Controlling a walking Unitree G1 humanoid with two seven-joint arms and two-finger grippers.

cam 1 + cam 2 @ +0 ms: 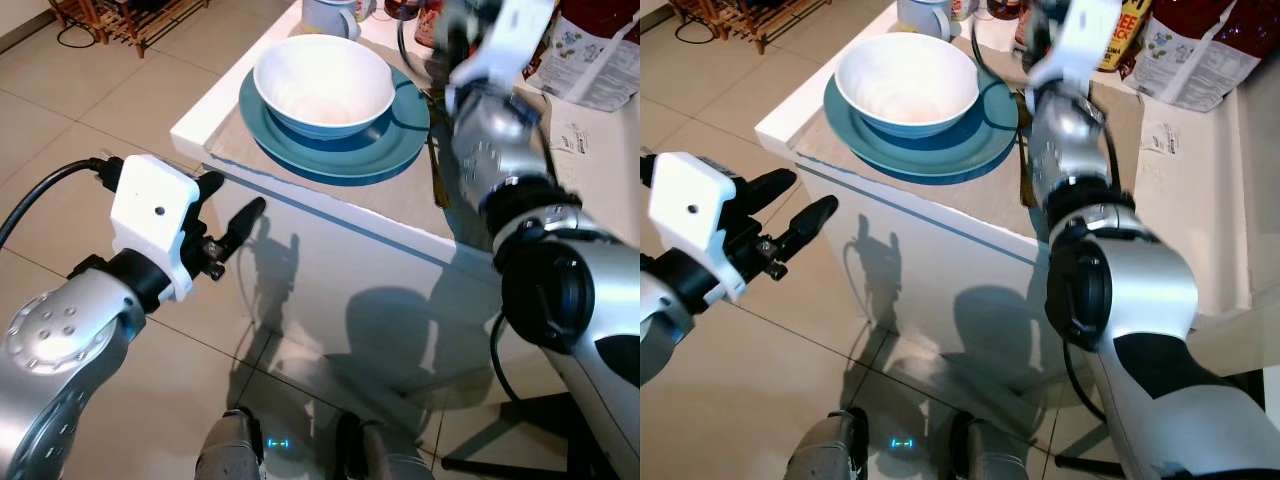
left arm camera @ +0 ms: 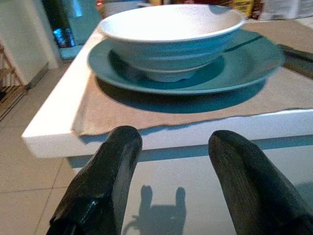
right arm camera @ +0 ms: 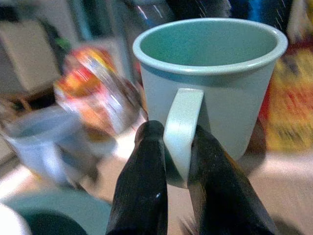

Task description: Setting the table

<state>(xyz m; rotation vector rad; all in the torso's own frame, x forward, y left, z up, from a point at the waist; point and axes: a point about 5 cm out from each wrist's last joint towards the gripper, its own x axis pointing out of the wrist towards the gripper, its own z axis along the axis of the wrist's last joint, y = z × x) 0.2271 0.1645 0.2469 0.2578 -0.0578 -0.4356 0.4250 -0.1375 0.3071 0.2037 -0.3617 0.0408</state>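
Mug (image 3: 210,83), pale green, pinched by its handle (image 3: 182,129) between the two black fingers of the right gripper (image 3: 177,147), one finger on each side of the loop. Carried upright with the mouth level, most likely so that it can go down on its base without tipping. Blurred background in the right wrist view, so probably in motion through the air above the far part of the table rather than resting on it; cannot tell from these views whether the base touches anything. Held by the handle, not the body, which leaves the wall of the cup free to clear neighbours.

Nearer the table's front corner: white bowl (image 1: 322,82) nested in a blue plate (image 1: 395,140), both on a beige placemat (image 1: 300,185) that reaches the edge of the white table (image 1: 195,120). Just right of the plate, a dark piece of cutlery (image 1: 437,175) on the mat, partly hidden by the right arm. Judged from this, place setting mostly laid, with the cup the piece in hand; likely spot beside or behind the plate.

Further back: another light mug (image 1: 330,15) and printed packets (image 1: 590,60), the mug close behind the plate.

Left gripper (image 1: 232,215) spread and empty, hanging off the table's front edge, pointed at the plate but touching nothing.
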